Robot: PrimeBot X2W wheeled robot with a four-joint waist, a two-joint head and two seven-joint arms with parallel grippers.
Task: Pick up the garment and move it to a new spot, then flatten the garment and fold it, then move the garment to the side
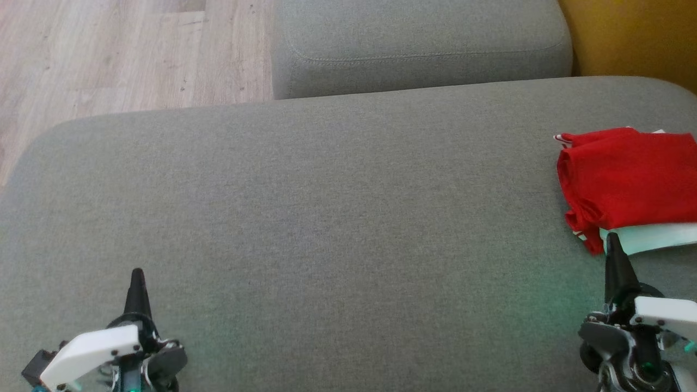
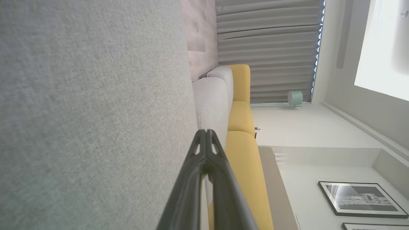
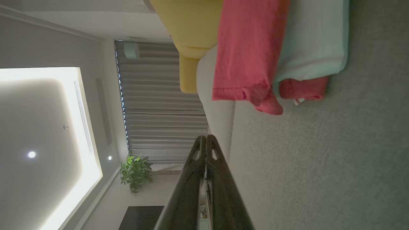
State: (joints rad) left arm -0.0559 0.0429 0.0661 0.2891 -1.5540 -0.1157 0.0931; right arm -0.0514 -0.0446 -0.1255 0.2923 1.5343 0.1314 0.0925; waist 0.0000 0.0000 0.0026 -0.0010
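Red garment (image 1: pixel 626 174) near R claw (image 1: pixel 612 238); it & L claw (image 1: pixel 136 272) closed, empty.

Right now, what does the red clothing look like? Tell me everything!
The red garment is soft, knit-looking fabric, folded into a rough, slightly rumpled rectangle with a stitched hem and a bit of red-and-white trim poking out. It lies flat at the right end of the grey cushion, stacked on a pale mint cloth. Nothing grips it.
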